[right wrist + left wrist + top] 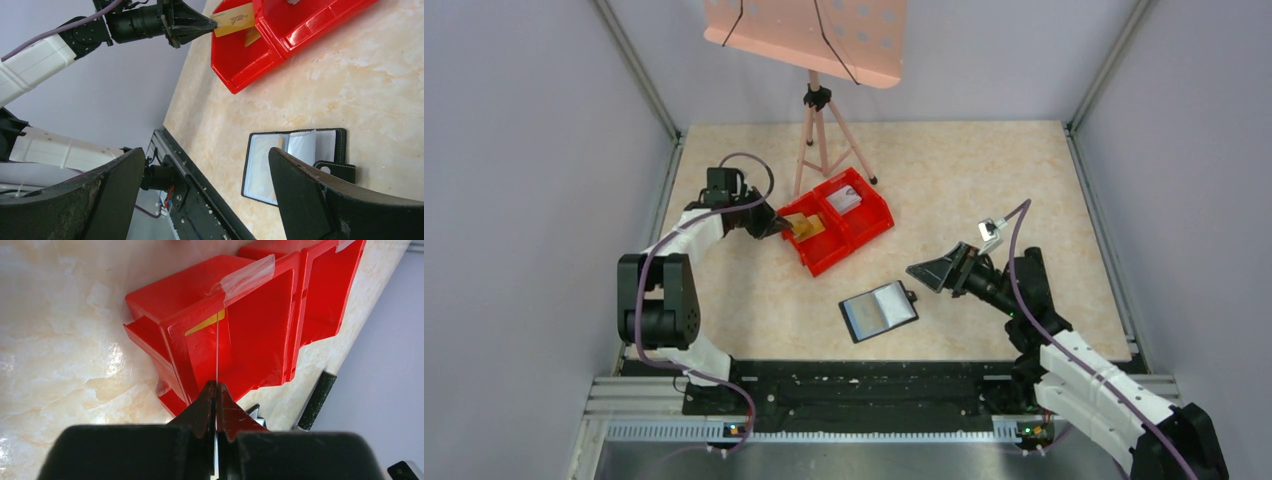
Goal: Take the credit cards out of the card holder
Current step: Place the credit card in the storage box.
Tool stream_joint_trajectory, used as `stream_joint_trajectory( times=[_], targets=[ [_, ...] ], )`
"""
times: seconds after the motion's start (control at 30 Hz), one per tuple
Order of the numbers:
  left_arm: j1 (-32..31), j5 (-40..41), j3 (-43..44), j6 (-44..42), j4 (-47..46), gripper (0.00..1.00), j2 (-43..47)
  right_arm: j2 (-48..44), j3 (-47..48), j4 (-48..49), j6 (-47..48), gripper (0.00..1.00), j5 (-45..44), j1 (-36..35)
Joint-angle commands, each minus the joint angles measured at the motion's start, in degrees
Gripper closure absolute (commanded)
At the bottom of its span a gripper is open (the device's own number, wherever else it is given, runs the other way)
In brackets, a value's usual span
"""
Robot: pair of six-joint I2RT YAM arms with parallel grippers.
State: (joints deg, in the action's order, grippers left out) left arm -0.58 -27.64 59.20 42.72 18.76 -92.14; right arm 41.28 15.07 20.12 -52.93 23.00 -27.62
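The black card holder [879, 310] lies open on the table, grey pockets up; it also shows in the right wrist view [260, 167], with a tan card edge [278, 144] in a pocket. My left gripper [779, 225] is shut on a tan-gold credit card [804, 226] and holds it over the near compartment of the red bin [864, 232]. In the left wrist view the held card [217, 350] is edge-on between the shut fingers of my left gripper [216, 386]. Another yellow card [205, 324] lies in the bin. My right gripper [924, 272] is open and empty, right of the holder.
A pale card [849, 198] lies in the bin's far compartment. A pink music stand [809, 30] on a tripod [819, 130] stands behind the bin. Grey walls close both sides. A black rail [874, 385] runs along the near edge.
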Motion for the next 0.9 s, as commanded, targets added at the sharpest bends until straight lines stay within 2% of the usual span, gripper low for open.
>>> stream_joint_trajectory(
  times=[0.0, 0.87],
  targets=[
    [0.1, -0.6, 3.3, 0.8, -2.4, 1.0, -1.1, 0.5, 2.7, 2.0, 0.8, 0.07, 0.2, -0.1],
    [-1.8, 6.9, 9.7, -1.6, 2.4, 0.98, -6.7, 1.7, 3.8, 1.2, 2.0, 0.07, -0.1, -0.1]
  ],
)
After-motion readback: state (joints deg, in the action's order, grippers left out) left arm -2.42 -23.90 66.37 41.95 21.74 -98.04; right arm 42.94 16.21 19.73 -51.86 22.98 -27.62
